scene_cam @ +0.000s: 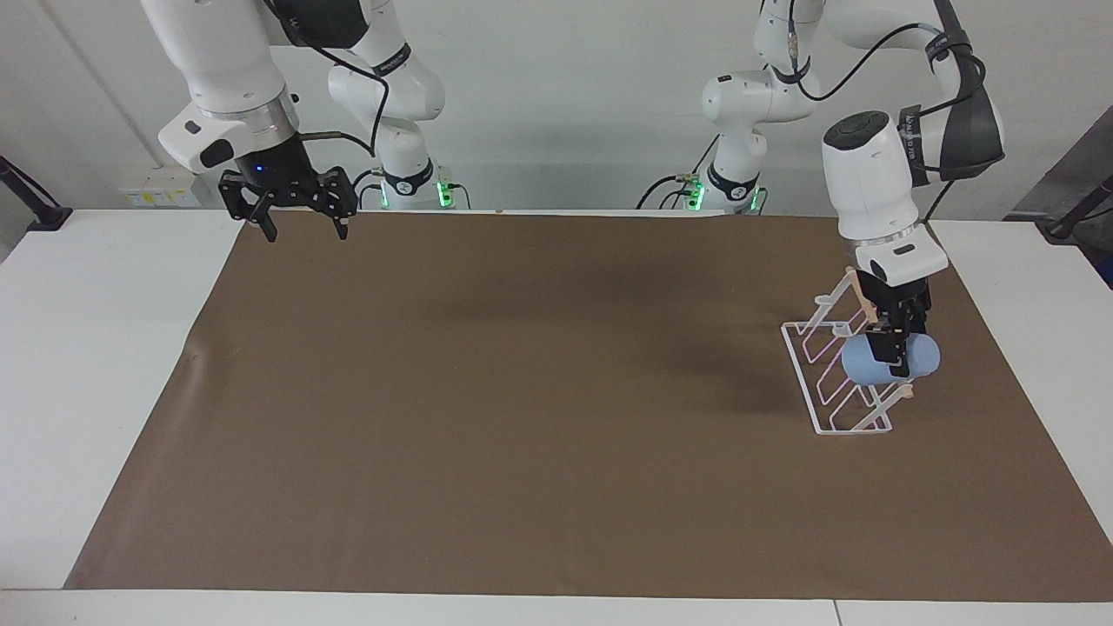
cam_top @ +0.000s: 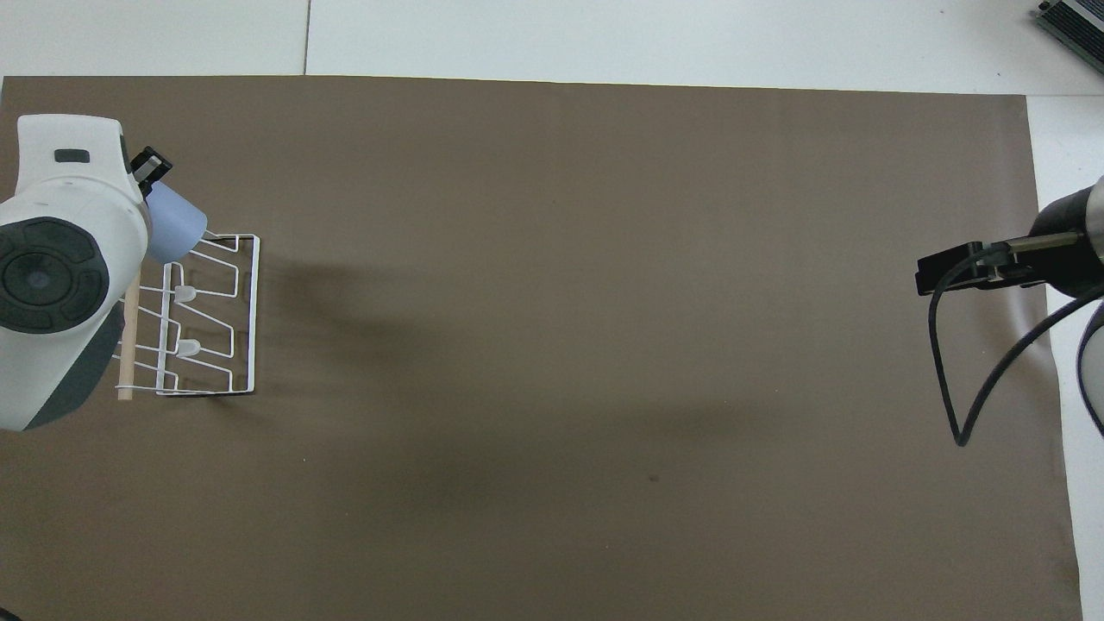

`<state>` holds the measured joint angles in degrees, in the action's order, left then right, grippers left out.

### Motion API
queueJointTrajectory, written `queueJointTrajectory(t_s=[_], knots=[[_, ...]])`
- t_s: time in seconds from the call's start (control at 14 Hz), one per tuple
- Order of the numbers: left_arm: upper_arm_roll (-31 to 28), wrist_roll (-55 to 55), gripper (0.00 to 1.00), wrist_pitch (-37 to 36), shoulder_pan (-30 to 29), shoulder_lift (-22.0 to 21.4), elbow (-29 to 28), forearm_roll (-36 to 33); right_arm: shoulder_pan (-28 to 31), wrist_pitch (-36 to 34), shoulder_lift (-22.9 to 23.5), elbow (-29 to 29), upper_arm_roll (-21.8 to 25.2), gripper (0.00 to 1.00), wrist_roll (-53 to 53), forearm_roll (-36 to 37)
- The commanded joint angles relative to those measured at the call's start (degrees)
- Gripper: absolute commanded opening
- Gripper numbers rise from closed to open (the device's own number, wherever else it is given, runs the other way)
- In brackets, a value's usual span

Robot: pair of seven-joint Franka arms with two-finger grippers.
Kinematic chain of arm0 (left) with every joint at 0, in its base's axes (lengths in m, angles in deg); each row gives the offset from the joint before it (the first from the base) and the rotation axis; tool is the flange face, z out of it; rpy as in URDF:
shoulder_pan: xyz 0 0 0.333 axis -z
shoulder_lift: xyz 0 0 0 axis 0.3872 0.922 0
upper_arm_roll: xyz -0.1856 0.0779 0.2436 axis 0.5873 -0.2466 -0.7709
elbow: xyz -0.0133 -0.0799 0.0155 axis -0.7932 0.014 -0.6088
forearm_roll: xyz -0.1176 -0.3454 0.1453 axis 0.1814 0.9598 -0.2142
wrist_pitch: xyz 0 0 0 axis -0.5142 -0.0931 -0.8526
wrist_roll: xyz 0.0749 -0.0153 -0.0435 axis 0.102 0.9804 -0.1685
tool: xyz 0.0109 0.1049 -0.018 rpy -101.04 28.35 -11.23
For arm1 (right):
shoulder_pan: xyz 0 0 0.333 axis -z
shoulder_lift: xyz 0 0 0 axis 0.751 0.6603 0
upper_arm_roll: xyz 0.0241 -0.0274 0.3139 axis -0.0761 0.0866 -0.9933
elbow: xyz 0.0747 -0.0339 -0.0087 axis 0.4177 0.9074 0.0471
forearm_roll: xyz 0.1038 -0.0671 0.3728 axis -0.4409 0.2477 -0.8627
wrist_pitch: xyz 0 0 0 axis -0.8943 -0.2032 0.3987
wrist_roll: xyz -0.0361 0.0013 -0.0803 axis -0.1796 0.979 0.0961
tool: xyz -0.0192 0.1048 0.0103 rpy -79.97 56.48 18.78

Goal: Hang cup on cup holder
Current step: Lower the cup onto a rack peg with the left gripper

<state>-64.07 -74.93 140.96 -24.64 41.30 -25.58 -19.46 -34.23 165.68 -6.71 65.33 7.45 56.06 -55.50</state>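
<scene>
The light-blue cup lies on its side in my left gripper, which is shut on it. It sits low against the prongs at the end of the white wire cup holder farther from the robots, just above the wooden dowel's end. I cannot tell whether a prong is inside the cup. In the overhead view the cup shows at the corner of the cup holder, with the arm's wrist hiding most of the gripper. My right gripper is open and empty, up over the mat's corner at the right arm's end.
A brown mat covers most of the white table. The right arm's black cable hangs in a loop over the mat's edge at that arm's end.
</scene>
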Motion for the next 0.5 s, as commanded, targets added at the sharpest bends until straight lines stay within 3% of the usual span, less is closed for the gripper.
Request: queueJointTrajectory(t_s=[0.0, 0.43], knots=[[-0.3, -1.88, 0.0, 2.14, 0.19, -0.67, -2.08, -1.81, 1.2, 0.24, -2.29, 3.0, -0.57, 1.0, 1.11, 0.94], [-0.3, -4.52, 0.0, 3.46, -0.08, -0.59, -3.4, -4.18, 1.99, 1.83, -3.96, 6.34, 0.13, 1.0, 2.16, 0.24]])
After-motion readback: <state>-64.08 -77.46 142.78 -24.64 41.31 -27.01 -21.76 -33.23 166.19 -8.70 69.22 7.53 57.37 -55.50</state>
